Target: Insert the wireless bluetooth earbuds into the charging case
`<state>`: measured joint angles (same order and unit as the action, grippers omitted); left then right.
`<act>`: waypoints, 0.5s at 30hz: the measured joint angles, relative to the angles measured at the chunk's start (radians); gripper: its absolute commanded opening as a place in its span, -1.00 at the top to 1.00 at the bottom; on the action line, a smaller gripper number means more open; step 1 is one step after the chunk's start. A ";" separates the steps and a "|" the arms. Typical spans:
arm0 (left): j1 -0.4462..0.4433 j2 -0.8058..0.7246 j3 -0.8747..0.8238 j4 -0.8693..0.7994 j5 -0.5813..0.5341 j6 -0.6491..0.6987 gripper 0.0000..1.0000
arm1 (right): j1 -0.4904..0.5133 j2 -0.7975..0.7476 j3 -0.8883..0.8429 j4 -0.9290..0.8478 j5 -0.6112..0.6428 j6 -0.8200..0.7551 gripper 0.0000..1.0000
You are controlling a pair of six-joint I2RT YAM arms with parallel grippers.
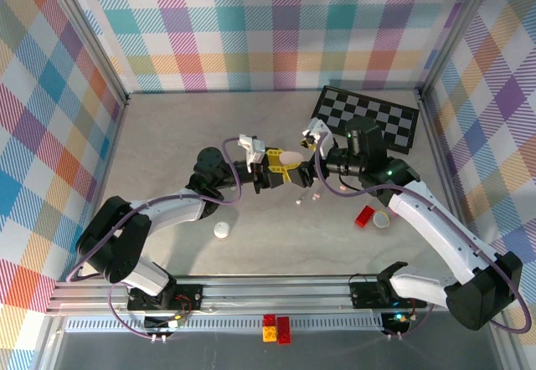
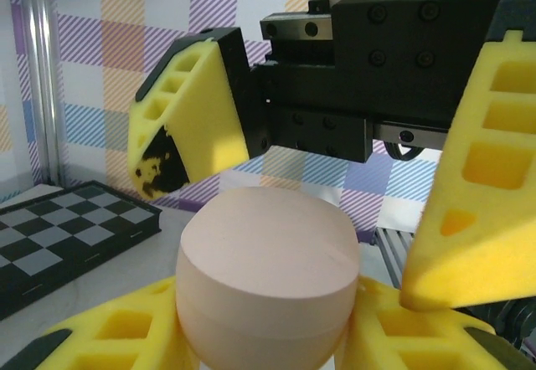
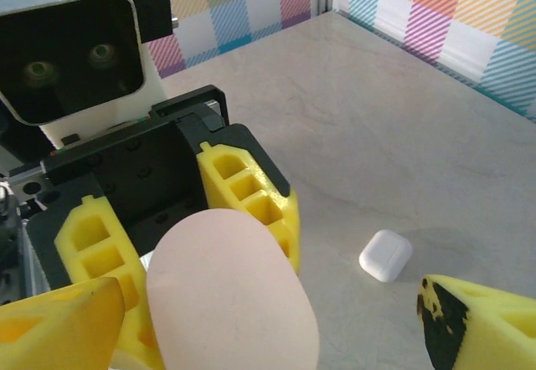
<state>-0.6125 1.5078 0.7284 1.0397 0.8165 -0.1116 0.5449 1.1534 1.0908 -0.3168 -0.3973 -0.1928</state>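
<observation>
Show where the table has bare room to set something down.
Bare: the far-left table between the left wall and the chessboard; also the strip between the white case and red block. Crowded: the centre under the pink case, with earbuds.

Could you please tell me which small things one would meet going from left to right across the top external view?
white case → pink case → tiny earbud lying on the table → red block → round pale case
</observation>
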 measured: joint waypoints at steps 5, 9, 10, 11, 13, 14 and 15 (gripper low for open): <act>0.000 0.000 0.000 -0.017 -0.011 0.004 0.22 | 0.005 0.000 0.000 0.001 0.069 0.001 -0.77; 0.000 -0.004 -0.001 -0.036 -0.026 0.016 0.21 | 0.011 0.000 0.000 0.009 0.095 0.021 -0.76; 0.001 -0.006 -0.001 -0.043 -0.029 0.019 0.21 | 0.012 0.000 0.000 0.015 0.099 0.025 -0.76; 0.001 -0.006 -0.001 -0.046 -0.032 0.023 0.21 | 0.012 0.000 0.000 0.025 0.103 0.030 -0.76; 0.003 -0.006 -0.002 -0.049 -0.035 0.026 0.21 | 0.012 0.000 0.000 0.040 0.111 0.043 -0.75; 0.003 -0.006 -0.003 -0.051 -0.037 0.027 0.21 | 0.012 0.000 0.000 0.049 0.117 0.051 -0.75; 0.005 -0.006 -0.005 -0.055 -0.037 0.028 0.21 | 0.012 0.000 0.002 0.054 0.125 0.059 -0.74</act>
<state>-0.6079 1.5013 0.7238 0.9848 0.7792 -0.0837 0.5568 1.1530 1.0931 -0.2626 -0.2722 -0.1337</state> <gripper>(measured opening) 0.396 0.875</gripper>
